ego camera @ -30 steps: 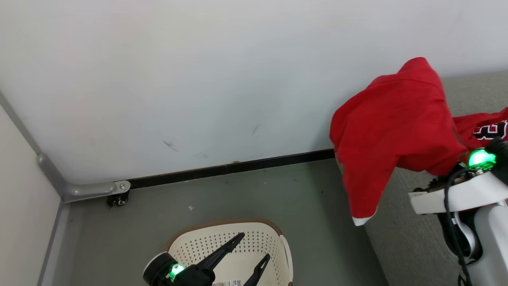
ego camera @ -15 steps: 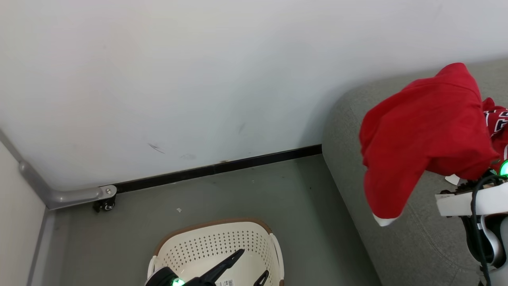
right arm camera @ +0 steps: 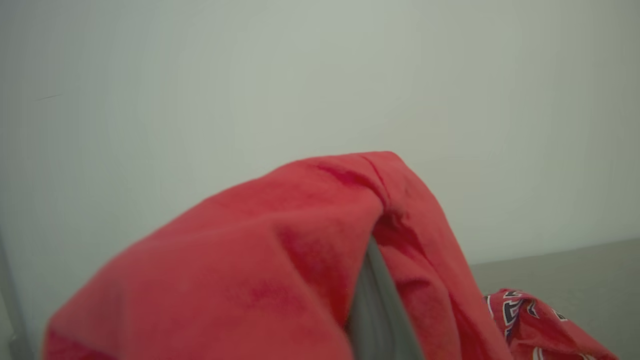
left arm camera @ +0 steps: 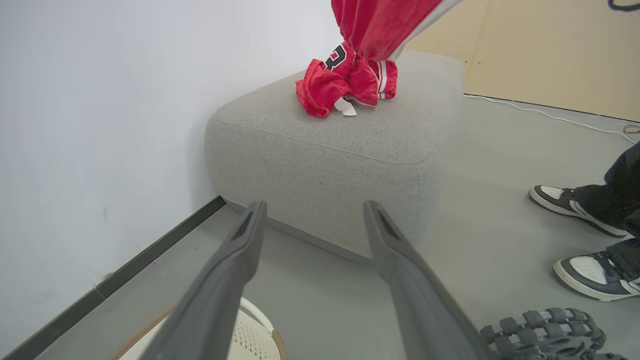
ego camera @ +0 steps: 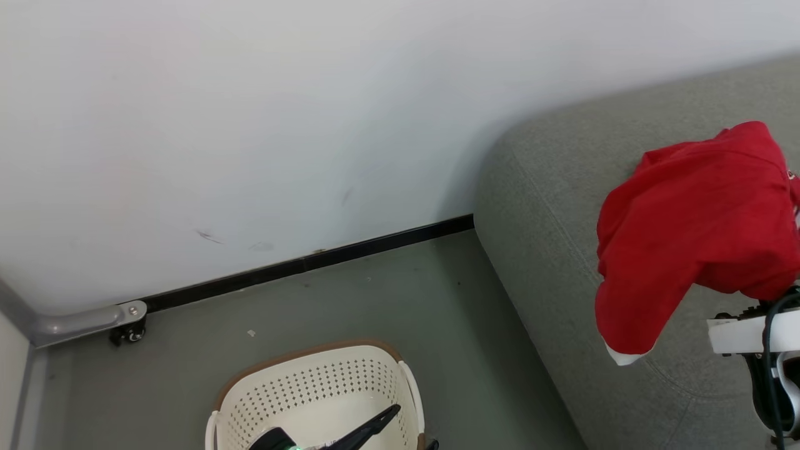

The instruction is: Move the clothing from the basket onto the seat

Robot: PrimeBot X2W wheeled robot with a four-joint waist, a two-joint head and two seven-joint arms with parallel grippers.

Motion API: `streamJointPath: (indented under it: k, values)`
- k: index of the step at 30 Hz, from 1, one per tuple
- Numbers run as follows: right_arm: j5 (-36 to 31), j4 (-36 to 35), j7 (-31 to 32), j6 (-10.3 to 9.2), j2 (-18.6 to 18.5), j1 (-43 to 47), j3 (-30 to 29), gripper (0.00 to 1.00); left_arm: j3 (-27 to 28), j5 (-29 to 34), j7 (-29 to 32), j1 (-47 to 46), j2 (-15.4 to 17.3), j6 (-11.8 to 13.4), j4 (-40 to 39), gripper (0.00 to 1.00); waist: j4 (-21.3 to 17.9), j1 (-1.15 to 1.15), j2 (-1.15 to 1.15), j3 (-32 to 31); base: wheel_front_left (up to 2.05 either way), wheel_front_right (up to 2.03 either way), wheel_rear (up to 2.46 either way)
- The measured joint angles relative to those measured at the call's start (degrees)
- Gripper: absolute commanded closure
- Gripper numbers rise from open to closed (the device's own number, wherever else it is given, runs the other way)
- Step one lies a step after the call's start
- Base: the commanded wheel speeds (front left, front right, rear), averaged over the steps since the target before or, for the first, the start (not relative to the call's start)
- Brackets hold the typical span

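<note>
— While the head view puts the seat (ego camera: 550, 187) at three o'clock, what does the left wrist view add?
— Two shoes (left arm camera: 567, 202) at four o'clock, and the numbered garment (left arm camera: 345, 82) bunched on the seat at twelve.
— How many clothes?
— Two: that one lying, and the trimmed garment (ego camera: 694, 231) hanging over the seat from the right gripper (right arm camera: 374, 295), its fingers pressed together on the cloth.
— And the rest?
— One basket (ego camera: 312, 387) on the floor (ego camera: 375, 300) at six o'clock; one left gripper (left arm camera: 315, 207) above its rim, fingers spread wide apart.
</note>
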Motion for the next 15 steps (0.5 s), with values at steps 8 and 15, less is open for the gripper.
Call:
streamJointPath:
  k: [8, 15]
  values:
    - [-0.6, -0.8, 0.0, 0.0, 0.7, 1.8, -2.4, 1.0, -1.5, -0.2, 0.0, -0.6, 0.1, 0.0, 0.3, 0.0, -3.1, 0.0, 0.0, 1.0, 0.0, 0.0, 0.0]
    - [-0.6, -1.3, 0.0, 0.0, 1.2, 3.3, -3.9, 1.0, -2.4, -0.2, 0.0, -1.6, 0.1, 0.0, 0.3, 0.0, -6.0, 0.0, 0.0, 2.0, 0.0, 0.0, 0.0]
